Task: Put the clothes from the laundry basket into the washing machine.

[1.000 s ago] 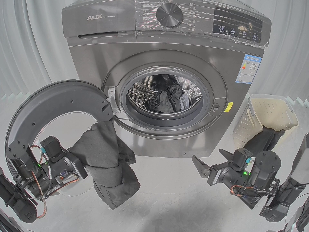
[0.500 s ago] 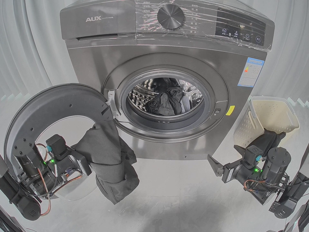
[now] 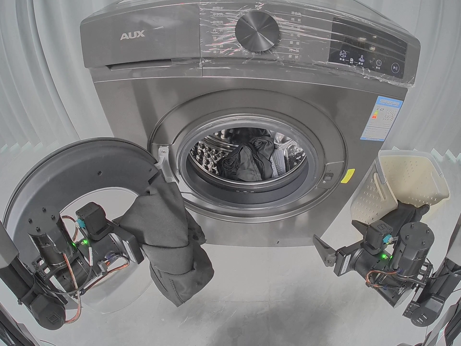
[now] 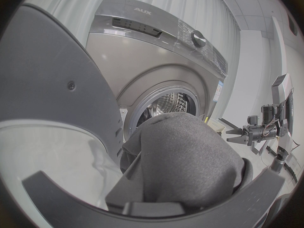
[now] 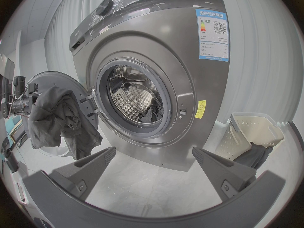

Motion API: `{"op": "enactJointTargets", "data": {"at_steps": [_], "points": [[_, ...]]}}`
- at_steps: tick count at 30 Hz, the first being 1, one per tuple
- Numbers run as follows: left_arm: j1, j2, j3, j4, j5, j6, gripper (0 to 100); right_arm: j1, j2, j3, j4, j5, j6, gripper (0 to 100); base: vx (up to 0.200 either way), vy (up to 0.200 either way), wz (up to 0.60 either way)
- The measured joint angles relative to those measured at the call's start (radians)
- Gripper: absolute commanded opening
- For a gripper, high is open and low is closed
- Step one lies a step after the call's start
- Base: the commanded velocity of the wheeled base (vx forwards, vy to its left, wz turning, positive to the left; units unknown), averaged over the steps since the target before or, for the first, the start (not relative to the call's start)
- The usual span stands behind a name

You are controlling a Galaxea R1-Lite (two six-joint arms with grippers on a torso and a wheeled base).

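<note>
Step in hand: The carry from basket to drum, by the look of it. The left gripper (image 3: 132,252) is clenched on a dark grey garment (image 3: 168,236), which hangs in loose folds below and to the left of the drum mouth.

Garment: It hangs just beside the round grey door (image 3: 72,169), which is swung wide on its left hinge. Its upper edge is close to the door's rim, and whether the two touch cannot be told.

Machine: A silver-grey front-loading washing machine (image 3: 144,92), with clear plastic film (image 3: 288,30) over its control panel. A heap of dark clothes (image 3: 247,162) lies in the steel drum.

Right gripper: The right gripper (image 3: 338,243) is released and holds nothing. Its jaws are spread and it hovers low, near the basket.

Basket: A cream perforated plastic laundry basket (image 3: 413,174) leans at the machine's right side. One dark piece of clothing (image 3: 403,215) spills over its near edge, so the job looks partly done.

Next move: The left arm likely needs to lift the load, bring it right past the door edge and push it well inside the opening before letting go. The trailing folds could catch on the door or the lower lip.

Floor: A pale, glossy floor (image 3: 269,289) that mirrors the machine's base.

Room: White pleated curtains (image 3: 38,73) hang behind and to both sides.
</note>
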Motion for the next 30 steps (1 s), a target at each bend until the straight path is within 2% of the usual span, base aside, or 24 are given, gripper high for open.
{"op": "enactJointTargets", "data": {"at_steps": [4, 10, 25, 28, 30], "points": [[-0.004, 0.005, 0.001, -0.001, 0.001, 0.000, 0, 0.003, 0.000, 0.003, 0.000, 0.000, 0.000, 100, 0.000, 0.000, 0.00], [-0.003, 0.010, 0.002, 0.000, 0.008, 0.010, 0, 0.011, 0.000, 0.005, 0.000, 0.000, -0.001, 100, 0.000, -0.200, 0.00], [-0.023, 0.013, 0.010, 0.001, 0.009, 0.013, 0, 0.017, 0.003, 0.008, 0.002, 0.000, -0.001, 100, 0.000, 0.000, 0.00], [-0.026, 0.016, 0.009, 0.001, 0.009, 0.013, 0, 0.027, 0.003, 0.007, 0.002, 0.000, -0.001, 100, 0.200, 0.000, 0.00], [-0.031, 0.018, 0.007, 0.000, 0.009, 0.011, 0, 0.035, 0.002, 0.009, 0.002, 0.000, -0.001, 100, 0.000, 0.000, 0.00]]}}
